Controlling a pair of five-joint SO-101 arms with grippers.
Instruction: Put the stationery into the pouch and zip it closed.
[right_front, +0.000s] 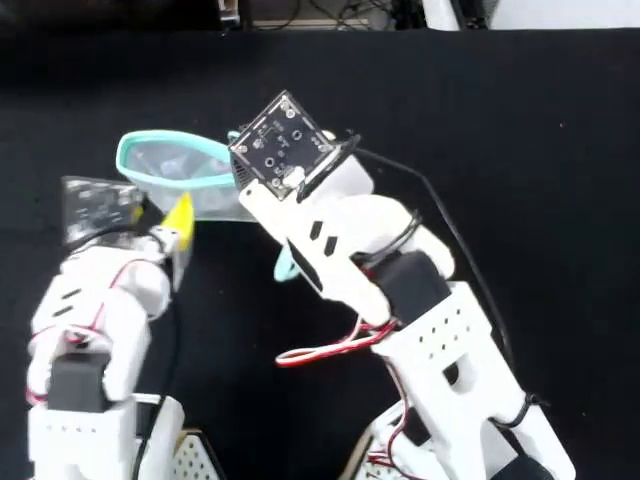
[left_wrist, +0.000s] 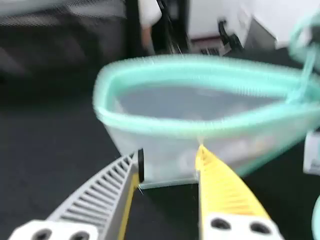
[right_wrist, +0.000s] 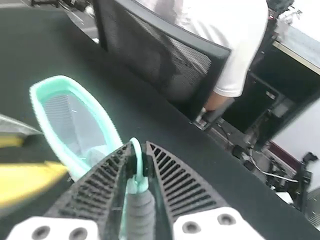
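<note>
High view gives you the pouch (right_front: 170, 165) held up above the black table (right_front: 520, 150) toward the far left, its teal zip rim spread in an open oval. The right arm's wrist and its camera board (right_front: 282, 140) sit over the pouch's right end and block your sight of that part. A teal loop (right_front: 284, 265) pokes out from under that arm on the near side. Red and white wires (right_front: 330, 350) hang off the arm lower down, and a black cable (right_front: 450, 220) trails across the cloth beside it.

Your left gripper (right_front: 165, 222) is at the pouch's near left corner. From the left wrist, the gripper (left_wrist: 169, 162) is part open by the clear lower edge of the pouch (left_wrist: 200, 107), with nothing between its grey and yellow tips, and the open mouth faces the camera.

From the right wrist, your right gripper (right_wrist: 137, 150) is clamped on the teal loop (right_wrist: 135, 184), with the black fingers pressed against it from both sides. The pouch (right_wrist: 70, 120) lies just beyond the fingertips, its mesh-like clear wall showing inside the rim. A black mesh chair (right_wrist: 150, 55) stands past the table's far edge.
</note>
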